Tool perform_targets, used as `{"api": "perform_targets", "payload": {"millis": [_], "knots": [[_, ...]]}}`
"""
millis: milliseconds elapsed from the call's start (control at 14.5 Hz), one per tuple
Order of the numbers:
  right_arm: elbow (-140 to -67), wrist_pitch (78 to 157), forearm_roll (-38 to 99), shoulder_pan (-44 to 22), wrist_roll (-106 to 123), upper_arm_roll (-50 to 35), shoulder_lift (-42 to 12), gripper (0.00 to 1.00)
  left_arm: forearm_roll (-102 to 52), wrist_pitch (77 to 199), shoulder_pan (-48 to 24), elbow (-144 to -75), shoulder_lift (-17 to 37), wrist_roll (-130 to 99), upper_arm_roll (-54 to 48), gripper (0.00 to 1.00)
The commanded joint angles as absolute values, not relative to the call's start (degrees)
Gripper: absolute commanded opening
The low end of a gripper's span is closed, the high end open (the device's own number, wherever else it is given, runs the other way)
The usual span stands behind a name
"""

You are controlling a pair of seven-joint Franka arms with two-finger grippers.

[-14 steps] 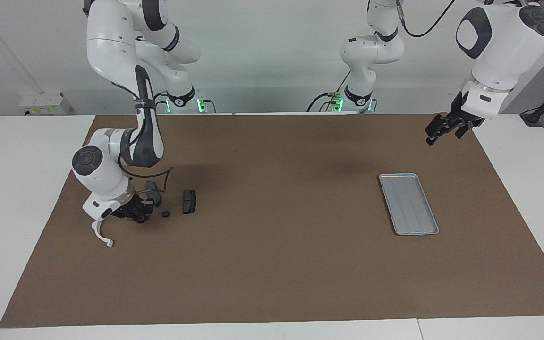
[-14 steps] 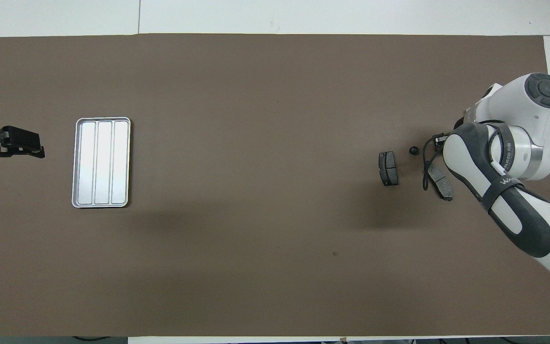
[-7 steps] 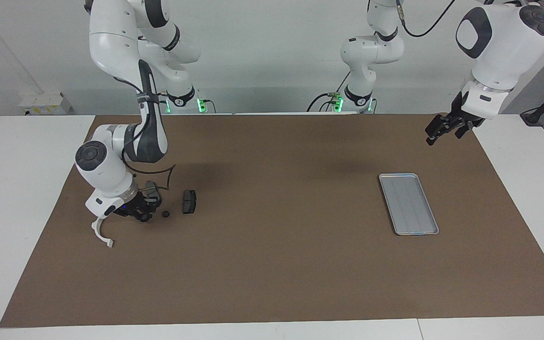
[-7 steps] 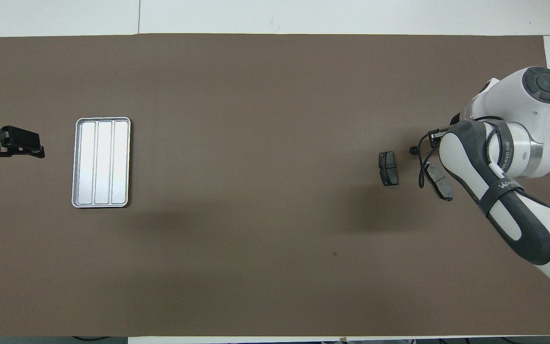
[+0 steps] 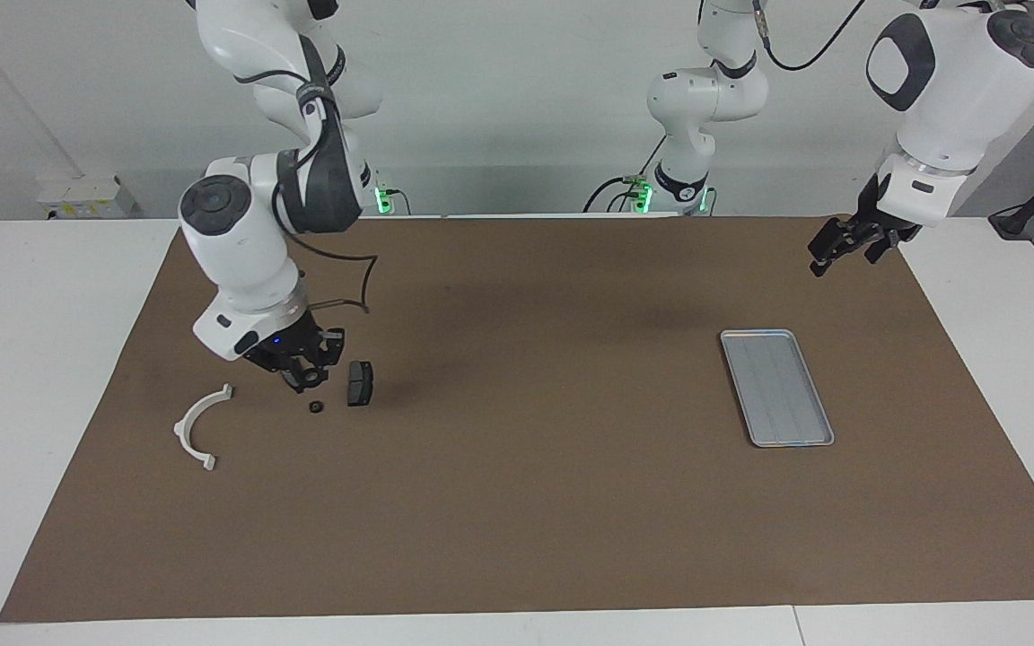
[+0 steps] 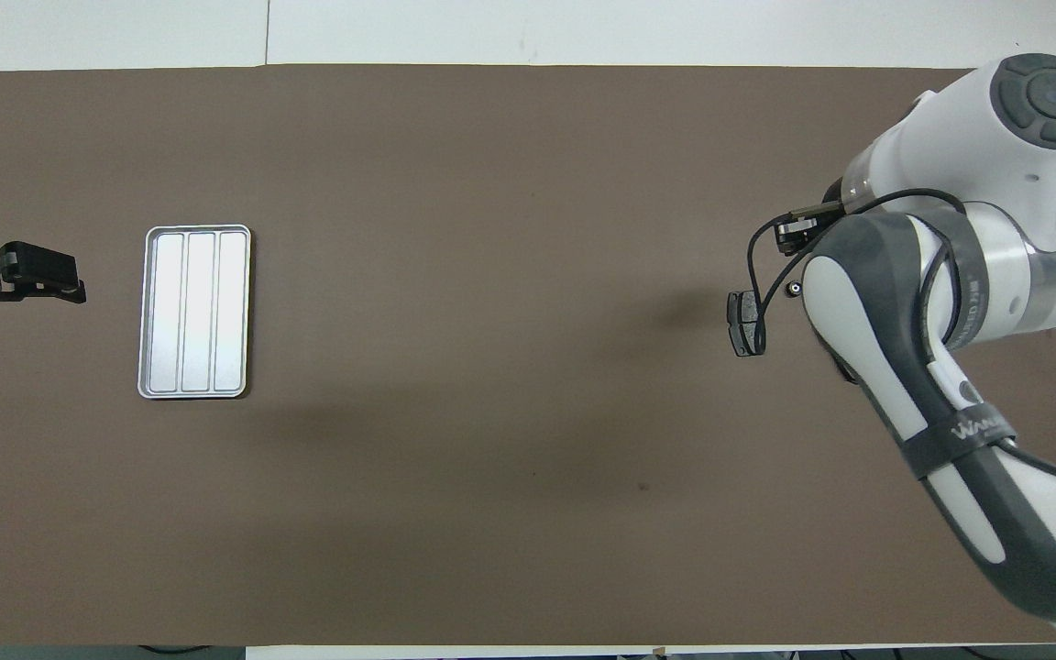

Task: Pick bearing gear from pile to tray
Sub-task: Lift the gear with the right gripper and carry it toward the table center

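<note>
My right gripper (image 5: 303, 381) hangs a little above the pile, over the mat beside a dark grey brake pad (image 5: 359, 383). It looks shut on a small black round piece, the bearing gear, at its tips. Another small black round piece (image 5: 315, 406) lies on the mat just below it. The white half-ring bracket (image 5: 197, 431) lies toward the right arm's end of the table. The second brake pad is hidden by the gripper. The silver tray (image 5: 777, 388) lies empty toward the left arm's end. My left gripper (image 5: 827, 251) waits in the air past the tray.
A brown mat (image 5: 526, 502) covers the table between pile and tray. In the overhead view the right arm (image 6: 940, 302) hides the bracket and one pad; the brake pad (image 6: 743, 323), round piece (image 6: 795, 288) and tray (image 6: 194, 312) show.
My right gripper has risen off the mat and swung toward the brake pad, uncovering the white bracket. The left arm has not moved.
</note>
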State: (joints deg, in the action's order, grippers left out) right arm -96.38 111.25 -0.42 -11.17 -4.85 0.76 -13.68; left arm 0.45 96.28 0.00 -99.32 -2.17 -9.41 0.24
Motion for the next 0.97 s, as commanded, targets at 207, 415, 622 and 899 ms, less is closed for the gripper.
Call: {"api": "perform_targets", "payload": {"millis": [207, 415, 622, 899], "knots": [[-93.95, 110.22, -0.18, -25.73, -22.75, 0.88, -13.71, 0.00, -0.18, 96.77, -0.70, -100.20, -3.25, -9.14, 0.88, 1.00], [-95.01, 111.09, -0.18, -31.36, -27.24, 0.79, -14.06, 0.00, -0.18, 96.77, -0.70, -100.20, -3.25, -9.14, 0.88, 1.00], [-101.57, 117.31, -0.18, -33.13, -27.16, 0.70, -13.89, 0.00, -0.18, 96.77, -0.70, -100.20, -3.25, -9.14, 0.88, 1.00], [-103.54, 120.32, -0.09, -33.83, -27.33, 0.35, -15.37, 0.00, -0.18, 96.77, -0.70, -100.20, -3.25, -9.14, 0.88, 1.00]]}}
